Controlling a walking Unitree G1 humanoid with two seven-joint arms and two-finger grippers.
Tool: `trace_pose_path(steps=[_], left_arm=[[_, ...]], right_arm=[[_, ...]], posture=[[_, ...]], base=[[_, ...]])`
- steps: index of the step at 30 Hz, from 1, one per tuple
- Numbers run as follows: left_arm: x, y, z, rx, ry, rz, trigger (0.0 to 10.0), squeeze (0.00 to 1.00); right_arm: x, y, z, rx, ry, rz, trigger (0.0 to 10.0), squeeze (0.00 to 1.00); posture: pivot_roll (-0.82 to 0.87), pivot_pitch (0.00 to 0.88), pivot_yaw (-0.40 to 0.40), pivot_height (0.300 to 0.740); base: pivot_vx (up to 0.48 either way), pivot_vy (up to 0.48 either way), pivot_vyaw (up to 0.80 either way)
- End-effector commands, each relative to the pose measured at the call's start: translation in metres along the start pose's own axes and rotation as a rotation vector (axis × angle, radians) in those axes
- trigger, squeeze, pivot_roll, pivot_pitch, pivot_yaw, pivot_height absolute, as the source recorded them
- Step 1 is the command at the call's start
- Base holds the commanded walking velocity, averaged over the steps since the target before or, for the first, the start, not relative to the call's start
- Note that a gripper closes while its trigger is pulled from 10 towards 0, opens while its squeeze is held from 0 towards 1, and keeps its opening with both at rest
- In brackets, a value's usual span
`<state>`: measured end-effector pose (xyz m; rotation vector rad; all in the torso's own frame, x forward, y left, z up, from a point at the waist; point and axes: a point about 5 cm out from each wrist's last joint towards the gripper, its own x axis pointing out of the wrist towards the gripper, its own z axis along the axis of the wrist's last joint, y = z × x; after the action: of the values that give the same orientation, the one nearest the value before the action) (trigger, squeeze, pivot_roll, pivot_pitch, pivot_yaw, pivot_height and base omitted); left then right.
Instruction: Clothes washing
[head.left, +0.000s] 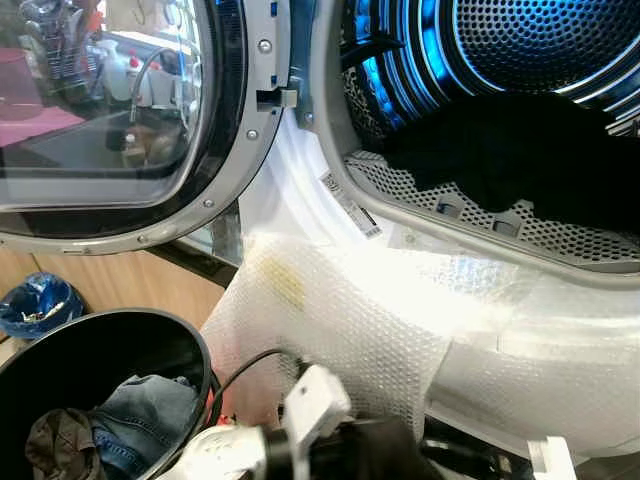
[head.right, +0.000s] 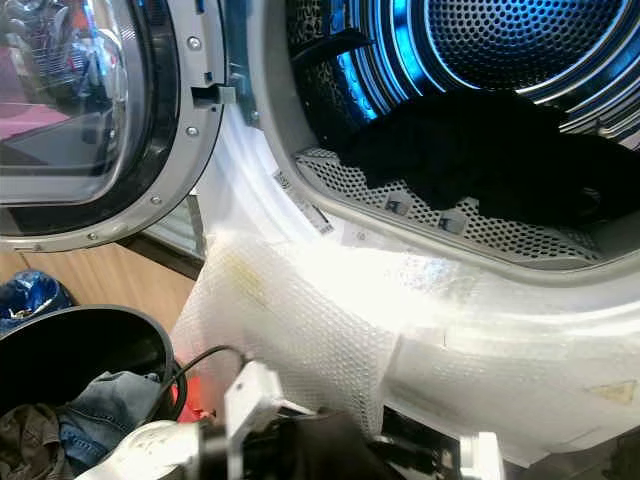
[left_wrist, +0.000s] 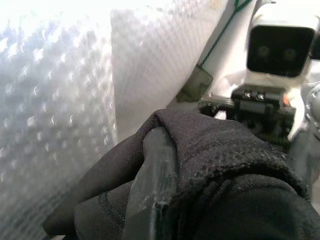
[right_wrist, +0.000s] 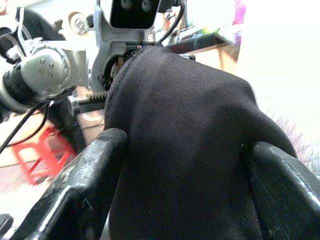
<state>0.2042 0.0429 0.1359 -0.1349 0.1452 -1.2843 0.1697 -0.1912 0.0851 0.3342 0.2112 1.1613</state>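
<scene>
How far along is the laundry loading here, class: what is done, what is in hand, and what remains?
Done: the washer door stands open and dark clothes already lie in the drum. In hand: the left gripper holds a black garment low in front of the machine, with the right gripper open at it. Left: that garment must go in, and jeans still wait in the black basket.

Head eyes look down at the drum (head.left: 520, 60); wrist cameras press close against black cloth (right_wrist: 185, 145).
</scene>
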Motion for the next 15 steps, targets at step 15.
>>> trace_pose_path(steps=[15], left_arm=[[0.011,0.017,0.019,0.012,-0.121,0.1,0.0,0.0]], right_arm=[[0.017,0.009,-0.007,-0.029,0.068,-0.002,10.0,0.0]], posture=[[-0.01,0.02,-0.071,0.74]], base=[[0.0,0.0,0.0]])
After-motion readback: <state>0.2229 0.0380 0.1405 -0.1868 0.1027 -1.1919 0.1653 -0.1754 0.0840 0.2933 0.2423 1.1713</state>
